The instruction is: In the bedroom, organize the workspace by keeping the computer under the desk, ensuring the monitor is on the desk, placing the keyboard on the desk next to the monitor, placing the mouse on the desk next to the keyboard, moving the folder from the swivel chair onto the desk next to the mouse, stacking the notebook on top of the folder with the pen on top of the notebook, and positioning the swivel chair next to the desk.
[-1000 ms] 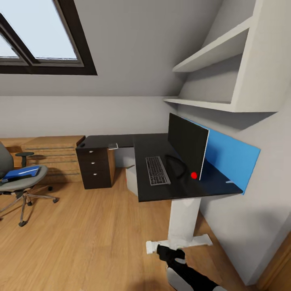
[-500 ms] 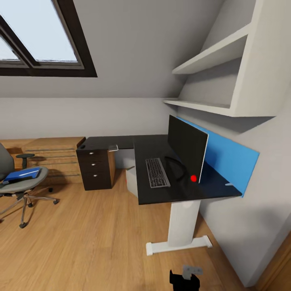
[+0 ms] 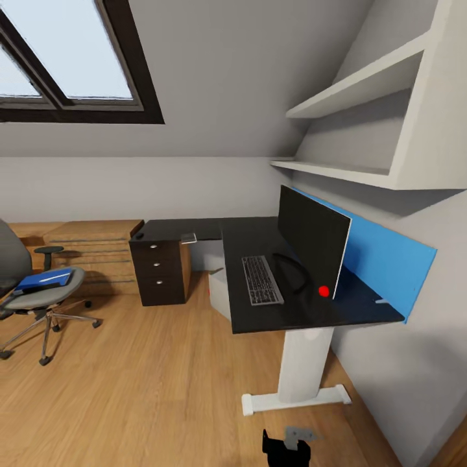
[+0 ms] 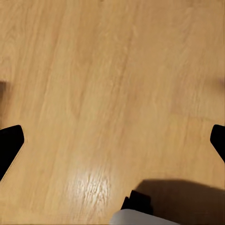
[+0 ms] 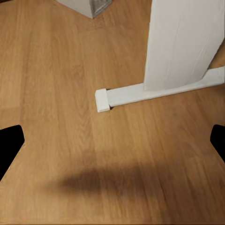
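Black desk (image 3: 259, 237) (keyboard (image 3: 262, 280) aboard) sits further right; camera turned.

Pincer (image 3: 285, 446): dark, at the lower edge, over wood floor (image 3: 149, 383); jaw state unclear.
Worktop (image 3: 285, 305): black, L-shaped, beyond the pincer on a white pedestal leg (image 3: 303, 366).
Keyboard (image 3: 262, 279): flat on worktop, beside monitor (image 3: 313, 241).
Computer (image 3: 219, 293): pale grey, under worktop.
Swivel chair (image 3: 35, 292): far left of the pincer, well apart, blue folder (image 3: 44, 279) on seat.
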